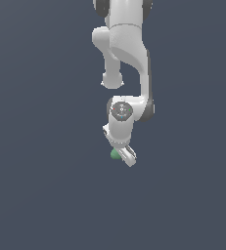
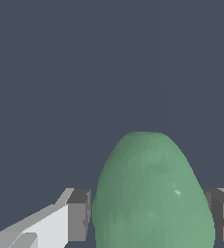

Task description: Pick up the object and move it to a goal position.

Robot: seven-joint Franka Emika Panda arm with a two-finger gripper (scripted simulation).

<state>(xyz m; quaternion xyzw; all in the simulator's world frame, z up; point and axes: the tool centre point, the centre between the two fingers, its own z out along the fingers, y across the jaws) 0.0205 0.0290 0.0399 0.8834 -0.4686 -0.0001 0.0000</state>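
Observation:
The object, a small matte green egg-shaped blob (image 2: 152, 193), fills the space between my two fingers in the wrist view. My gripper (image 2: 151, 215) has one grey pad (image 2: 79, 215) against one side of the egg and the other pad (image 2: 222, 215) against the opposite side, so it is shut on the egg. In the exterior view the white arm reaches down and the gripper (image 1: 124, 157) is tilted, with only a bit of the green egg (image 1: 115, 155) showing at its side towards the exterior view's left. I cannot tell whether the egg rests on the surface or is held above it.
A plain dark grey-blue surface (image 1: 41, 195) surrounds the arm on all sides in both views. The white arm's links (image 1: 124, 44) rise toward the top of the exterior view. No other objects or goal marker show.

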